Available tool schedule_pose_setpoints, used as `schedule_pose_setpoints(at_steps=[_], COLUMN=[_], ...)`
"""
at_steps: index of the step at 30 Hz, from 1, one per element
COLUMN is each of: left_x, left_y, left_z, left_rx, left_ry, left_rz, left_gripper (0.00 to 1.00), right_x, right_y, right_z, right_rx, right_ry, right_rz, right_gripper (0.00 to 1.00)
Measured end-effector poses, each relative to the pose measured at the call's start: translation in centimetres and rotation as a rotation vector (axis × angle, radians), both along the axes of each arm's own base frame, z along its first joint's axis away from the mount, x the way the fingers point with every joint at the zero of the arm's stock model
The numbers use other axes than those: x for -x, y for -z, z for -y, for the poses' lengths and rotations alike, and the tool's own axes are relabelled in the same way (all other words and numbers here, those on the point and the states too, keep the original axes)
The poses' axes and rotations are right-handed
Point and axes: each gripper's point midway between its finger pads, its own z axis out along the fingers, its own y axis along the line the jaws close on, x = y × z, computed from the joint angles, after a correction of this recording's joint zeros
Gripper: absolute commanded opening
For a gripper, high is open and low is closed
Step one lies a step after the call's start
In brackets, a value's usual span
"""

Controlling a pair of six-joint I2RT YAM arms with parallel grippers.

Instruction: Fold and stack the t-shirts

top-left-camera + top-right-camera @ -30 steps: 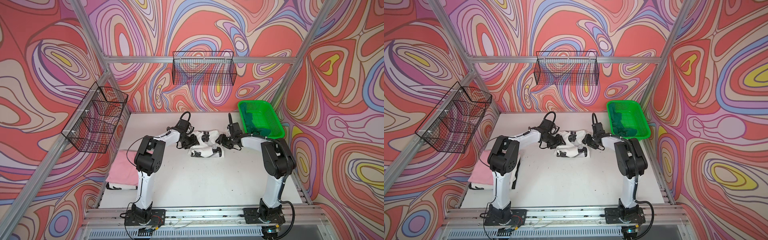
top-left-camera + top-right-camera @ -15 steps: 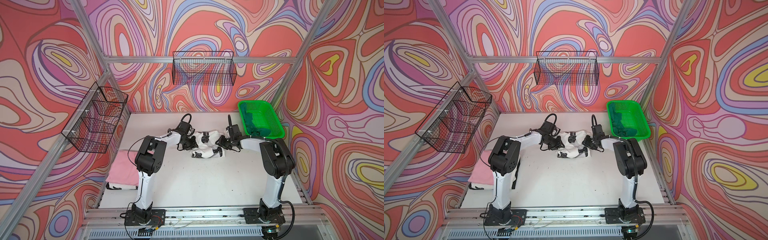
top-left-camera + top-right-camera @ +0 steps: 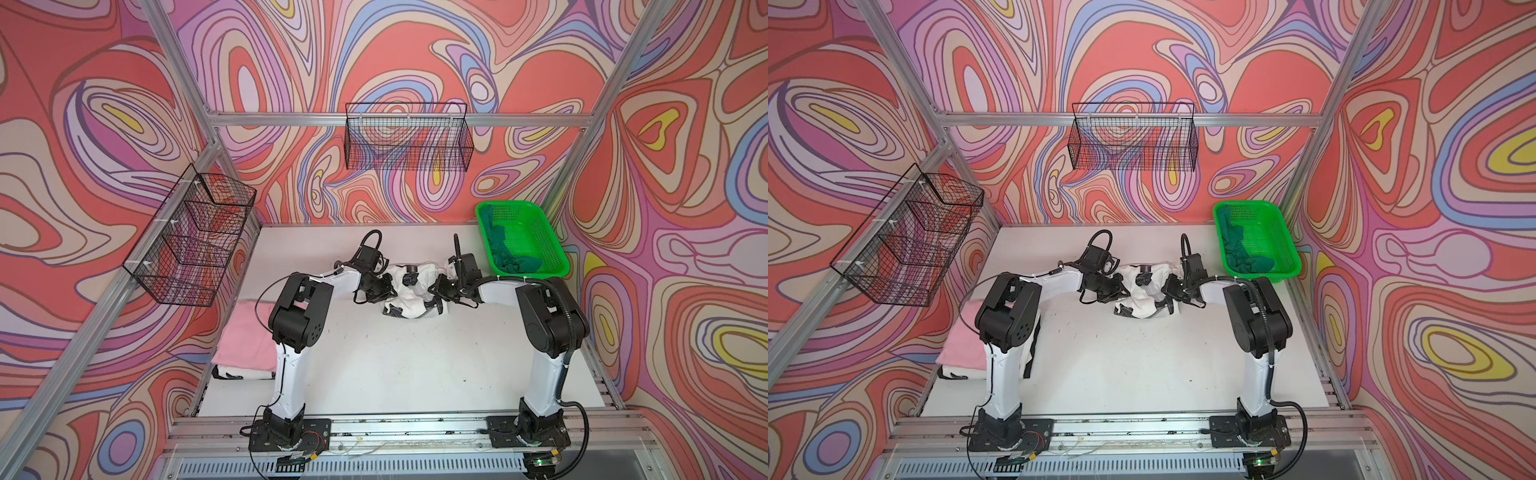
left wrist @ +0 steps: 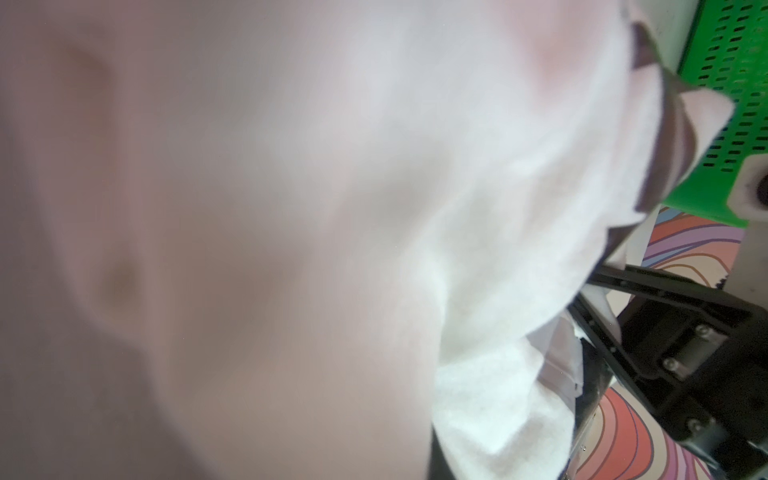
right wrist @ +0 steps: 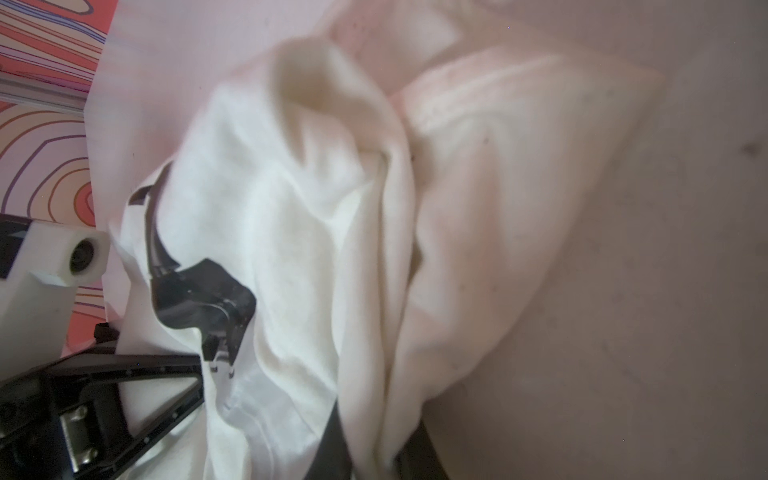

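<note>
- The white t-shirt (image 3: 409, 298) (image 3: 1142, 302) lies crumpled on the table (image 3: 395, 365), toward the back and near the middle, directly between the two grippers.
- The left gripper (image 3: 390, 289) (image 3: 1121, 289) meets the left side of this heap. Its fingers are pressed together. In the right wrist view, the left gripper (image 5: 218, 336) has its black fingertips buried in an edge of the white cloth, pinching it.
- The right gripper (image 3: 433, 289) (image 3: 1165, 289) meets the right side of the heap. In the right wrist view, a thick fold of the white t-shirt (image 5: 291, 208) runs between two dark fingers (image 5: 419, 461) that stand close together. This indicates a pinch on the cloth.
- In the left wrist view, the white t-shirt (image 4: 498, 208) covers most of the lens and is out of focus. The right gripper (image 4: 577, 353) enters the cloth from the side.
- Both arms are folded low, with the wrists just above the table surface.
- The pink t-shirt (image 3: 249, 336) (image 3: 967, 345) lies folded flat at the left edge of the table, partly hidden by the left arm. It rests on a folded white cloth (image 3: 232, 371) that carries black marks.
- The dark green t-shirt (image 3: 513, 255) (image 3: 1246, 253) lies bunched inside the green basket (image 3: 548, 245) (image 3: 1281, 237), which stands at the back right corner of the table.
- Two black wire baskets (image 3: 407, 141) hang on the walls: one at the back, one on the left.
</note>
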Motion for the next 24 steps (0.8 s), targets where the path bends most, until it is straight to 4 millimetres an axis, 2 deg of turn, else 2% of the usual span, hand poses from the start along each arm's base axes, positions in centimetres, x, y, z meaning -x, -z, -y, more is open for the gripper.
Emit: schedule_pose_setpoints(at_steps=[6, 11, 17, 20, 24], left_x=[0.8, 0.8, 0.7, 0.9, 1.2], left_y=[-0.8, -3.1, -6.5, -7.6, -9.0], left_z=[-0.4, -0.2, 0.1, -0.1, -0.4], left_rx=[0.003, 0.024, 0.056, 0.06, 0.06], left_ry=[-0.022, -0.025, -0.025, -0.026, -0.03], left_rz=[-0.012, 0.021, 0.084, 0.099, 0.114], left_gripper=[0.0, 0.0, 0.0, 0.0, 0.0], right_x=[0.7, 1.9, 2.5, 2.4, 2.7], right_y=[-0.2, -0.9, -3.9, -5.7, -7.0], right_z=[-0.8, -1.7, -2.9, -3.1, -3.5], right_rx=[-0.056, -0.073, -0.105, -0.121, -0.135], right_ry=[-0.011, -0.03, -0.051, -0.052, -0.06], right_rz=[-0.009, -0.022, 0.025, 0.058, 0.077], right_gripper=[0.0, 0.0, 0.0, 0.0, 0.0])
